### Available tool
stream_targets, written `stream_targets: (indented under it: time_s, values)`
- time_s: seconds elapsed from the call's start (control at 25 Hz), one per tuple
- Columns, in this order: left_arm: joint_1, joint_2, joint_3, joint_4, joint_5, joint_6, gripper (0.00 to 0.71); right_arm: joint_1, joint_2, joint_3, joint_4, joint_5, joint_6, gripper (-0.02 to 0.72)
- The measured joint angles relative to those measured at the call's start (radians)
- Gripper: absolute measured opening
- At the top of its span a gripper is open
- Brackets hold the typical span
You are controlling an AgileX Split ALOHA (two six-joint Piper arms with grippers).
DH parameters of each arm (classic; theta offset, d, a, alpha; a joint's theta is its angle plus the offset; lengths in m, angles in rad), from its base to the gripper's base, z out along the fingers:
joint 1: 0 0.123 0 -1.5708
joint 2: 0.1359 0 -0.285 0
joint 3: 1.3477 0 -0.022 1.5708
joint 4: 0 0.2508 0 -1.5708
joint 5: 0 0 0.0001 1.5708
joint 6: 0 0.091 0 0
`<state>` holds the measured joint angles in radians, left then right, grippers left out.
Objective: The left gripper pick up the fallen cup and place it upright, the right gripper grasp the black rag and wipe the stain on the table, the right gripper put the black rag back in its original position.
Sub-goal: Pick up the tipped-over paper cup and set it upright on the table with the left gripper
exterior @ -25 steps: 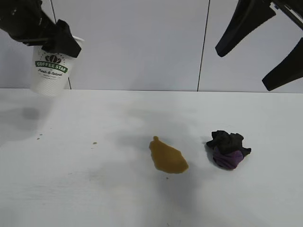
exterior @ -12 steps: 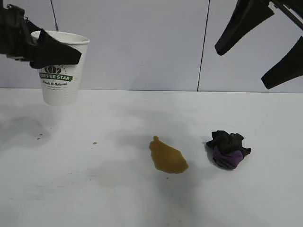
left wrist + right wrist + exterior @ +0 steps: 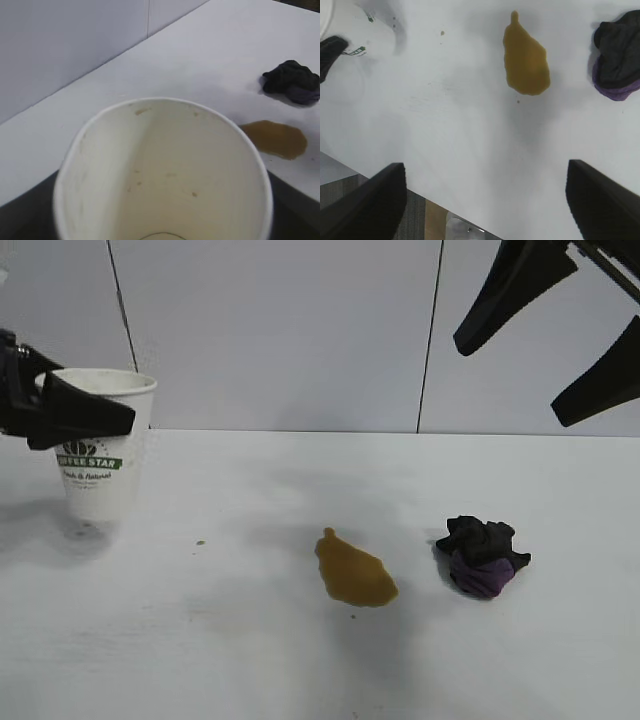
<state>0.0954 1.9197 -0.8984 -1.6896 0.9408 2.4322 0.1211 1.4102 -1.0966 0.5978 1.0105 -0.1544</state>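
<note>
Lowered from its raised position against the back wall, the cup (image 3: 100,445) now stands upright at table level, its base at or just above the table (image 3: 250,640); contact cannot be confirmed, though a faint shadow lies directly beneath it. Its mouth faces up and its green logo band faces the exterior camera. The left gripper (image 3: 85,412) holds it from the side just under the rim: one tapered black finger crosses the front of the wall, the other is hidden behind the cup, so the jaws are spread to the cup's width and closed on it. Seen from the left wrist, the cup's open mouth fills the space between the jaws, and brownish specks dot the inner wall (image 3: 165,170). Small brown droplets (image 3: 200,542) mark the tabletop beyond the jaw tips, toward the middle of the table. Farther out along the same direction lies the stain (image 3: 355,570), a flat amber teardrop with its narrow end pointing toward the back wall. Past the stain, well apart from the left jaws, sits the black rag (image 3: 483,555), a bunched wad with a purple patch on its lower side, near the stain but not touching it. The right gripper (image 3: 560,335) hangs high above the rag's side of the table, unchanged in position, its jaws spread wide and holding nothing; in the right wrist view its two fingers (image 3: 370,205) frame bare tabletop, with stain and rag lying beyond the fingertips.
</note>
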Motion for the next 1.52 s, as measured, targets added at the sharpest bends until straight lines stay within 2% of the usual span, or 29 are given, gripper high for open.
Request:
stream_targets:
  time_s: [0.44,0.76,0.92,1.04,1.2,1.28,1.52]
  values:
    - [0.0,0.049,0.0,-0.002,-0.007,0.173,0.558,0.0,0.0,0.0,0.0,-0.001,0.0,0.601]
    - [0.0,0.06,0.0,-0.006,-0.017,0.215,0.558,0.0,0.0,0.0,0.0,-0.005,0.0,0.601]
    - [0.0,0.071,0.0,-0.006,0.018,0.222,0.558,0.0,0.0,0.0,0.0,-0.008,0.0,0.601]
    - [0.0,0.071,0.0,-0.006,0.084,0.221,0.56,0.0,0.0,0.0,0.001,-0.011,0.0,0.601]
    - [0.0,0.071,0.0,-0.006,0.103,0.175,0.627,0.0,0.0,0.0,0.001,-0.016,0.0,0.601]
    - [0.0,0.071,0.0,-0.006,0.072,0.133,0.666,0.0,0.0,0.0,0.001,-0.018,0.0,0.601]
    - [0.0,0.071,0.0,-0.006,0.012,0.101,0.692,0.0,0.0,0.0,0.0,-0.042,0.0,0.601]
